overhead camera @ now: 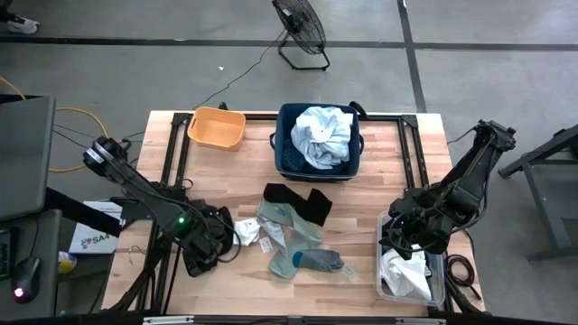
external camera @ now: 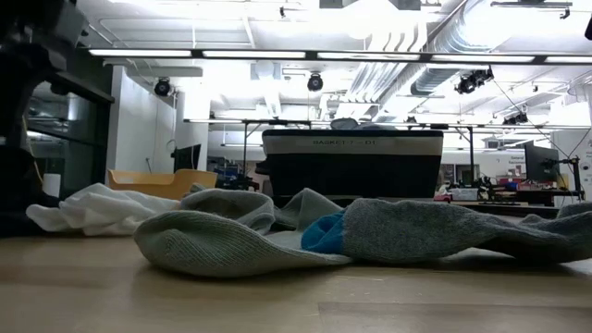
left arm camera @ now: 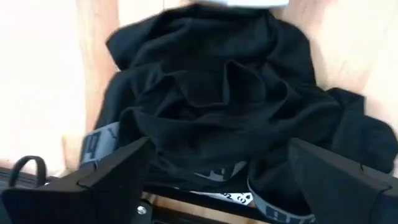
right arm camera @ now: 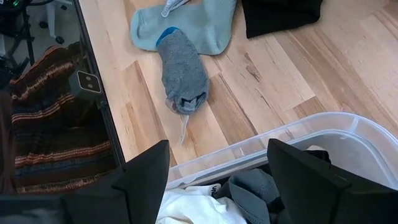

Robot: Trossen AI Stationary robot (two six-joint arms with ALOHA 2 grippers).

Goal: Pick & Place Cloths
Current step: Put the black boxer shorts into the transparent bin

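Cloths are spread across three places, so you are mid-sort, between one grasp and the next. Your left gripper [left arm camera: 214, 177] sits low at the table's left front with its fingers spread wide and nothing between them, directly over a crumpled black garment [left arm camera: 217, 106] lying on the wood; judging by that, the step in hand is a pick from this black heap, and the next move calls for dropping onto the thickest fold, closing fully, and lifting clear before you swing toward a container. Your right gripper [right arm camera: 217, 180] hovers over the clear plastic bin [right arm camera: 348, 134] at the right front, jaws parted and empty, with white and grey pieces already lying inside. In the middle of the table the grey-green socks [overhead camera: 293, 239] overlap each other, a small white piece [overhead camera: 247, 230] lies just beside them, and a black piece [overhead camera: 300, 200] rests behind them. The pale blue-white shirt [overhead camera: 323, 135] is heaped in the navy bin [overhead camera: 287, 161] at the back, beside the orange tub [overhead camera: 215, 128]. Watch that the black fabric does not drag the neighbouring white piece along.
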